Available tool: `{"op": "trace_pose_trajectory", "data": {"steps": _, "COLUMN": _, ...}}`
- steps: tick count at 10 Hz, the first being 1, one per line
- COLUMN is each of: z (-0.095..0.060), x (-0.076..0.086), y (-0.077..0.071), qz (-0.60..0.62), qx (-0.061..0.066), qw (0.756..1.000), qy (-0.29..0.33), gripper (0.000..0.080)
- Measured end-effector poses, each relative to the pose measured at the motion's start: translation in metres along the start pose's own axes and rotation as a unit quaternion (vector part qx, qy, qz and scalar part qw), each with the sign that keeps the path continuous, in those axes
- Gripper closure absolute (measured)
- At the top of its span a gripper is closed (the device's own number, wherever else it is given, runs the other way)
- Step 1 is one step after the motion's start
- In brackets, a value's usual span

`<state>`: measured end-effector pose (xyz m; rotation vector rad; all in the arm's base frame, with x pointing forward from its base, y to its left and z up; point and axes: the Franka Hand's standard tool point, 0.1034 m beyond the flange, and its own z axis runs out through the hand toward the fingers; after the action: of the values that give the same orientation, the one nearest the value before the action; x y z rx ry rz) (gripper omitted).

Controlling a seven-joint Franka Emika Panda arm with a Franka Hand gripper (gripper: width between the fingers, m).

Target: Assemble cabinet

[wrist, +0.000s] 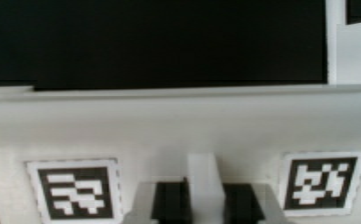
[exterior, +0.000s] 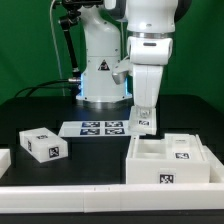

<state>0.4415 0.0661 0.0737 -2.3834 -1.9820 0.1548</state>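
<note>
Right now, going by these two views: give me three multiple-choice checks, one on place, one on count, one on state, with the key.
1. Where is the marker board?
A. flat on the table, between the small block and the tool in the exterior view
B. propped against the robot's base
C. held in the air

2. How many tags show in the wrist view?
A. one
B. two
C. four

3. How does the cabinet sit?
A. tipped face down
B. lifted clear
C. resting on the table, compartments open upward

Key:
1 A: it lies flat between the two.
2 B: one sits on each side of the white rib.
3 C: its inner walls show from above.
</note>
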Motion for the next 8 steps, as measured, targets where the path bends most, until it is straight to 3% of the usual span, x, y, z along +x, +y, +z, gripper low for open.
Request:
{"op": "trace_pose_trajectory", "data": {"steps": 4, "z": 0.001, "x": 0.0016, "y": 0.0005, "qz": 0.001, "qx": -0.002, "qw": 1.0, "qy": 0.001, "gripper": 0.0731}}
{"op": "trace_pose_trajectory", "data": {"steps": 5, "z": 0.0017, "x": 0.0042, "y": 0.0009, "qz": 0.001, "qx": -0.012, "qw": 1.0, "qy": 0.008, "gripper": 0.0731}}
{"op": "trace_pose_trajectory", "data": {"steps": 6, "z": 0.0039, "x": 0.0046, "y": -0.0009, "qz": -0.001, "qx": -0.014, "qw": 1.0, "qy": 0.011, "gripper": 0.0731}}
{"op": "trace_pose_trajectory", "data": {"steps": 8, "z": 0.0052, "x": 0.006, "y": -0.0008, "qz": 0.003, "qx": -0.012, "qw": 1.0, "qy": 0.011, "gripper": 0.0731}}
